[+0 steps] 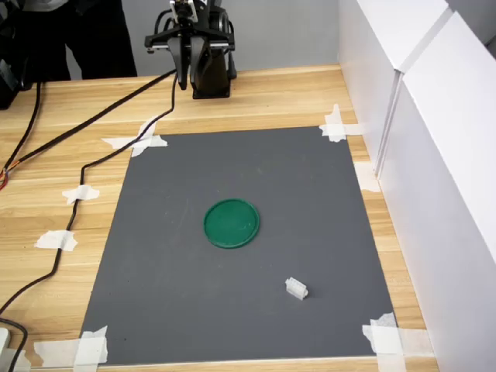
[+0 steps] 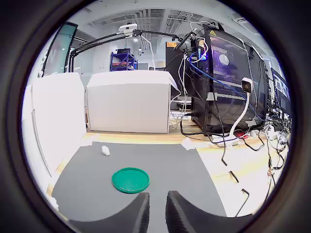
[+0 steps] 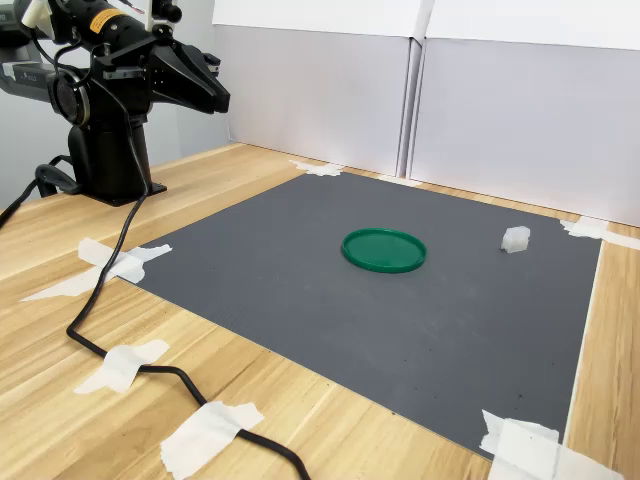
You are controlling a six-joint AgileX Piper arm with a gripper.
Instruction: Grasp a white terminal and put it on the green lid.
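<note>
Wrist view first: the gripper [image 2: 157, 213] shows two dark fingertips [image 2: 141, 213] with only a narrow slit between them, nothing held, so nearly closed and empty. It looks down and forward over the grey mat [image 2: 160, 160], likely a parked pose that keeps both task items in frame before any reach.

First exterior view: the arm [image 1: 198, 46] sits folded on its base at the far edge of the wooden table [image 1: 279, 97], well apart from everything on the mat. The green lid [image 1: 232, 223] lies flat near the mat's middle. The white terminal [image 1: 296, 289] lies on the mat nearer the camera and toward the first exterior view's right, apart from the lid, not touching it.

Second exterior view: same layout, lid [image 3: 384, 250] central, terminal [image 3: 515, 239] toward the second exterior view's right, close to the white wall panels [image 3: 520, 110]. Tape pieces [image 3: 125, 262] pin the mat corners and the black cable [image 3: 120, 330] down so they don't shift or snag. Panels probably just give a plain backdrop.

Judgement: task is at the start, nothing grasped yet. Next move calls for opening the jaws, reaching past the lid and coming down over the terminal. The part is tiny and pale, so it could slip or get nudged.
</note>
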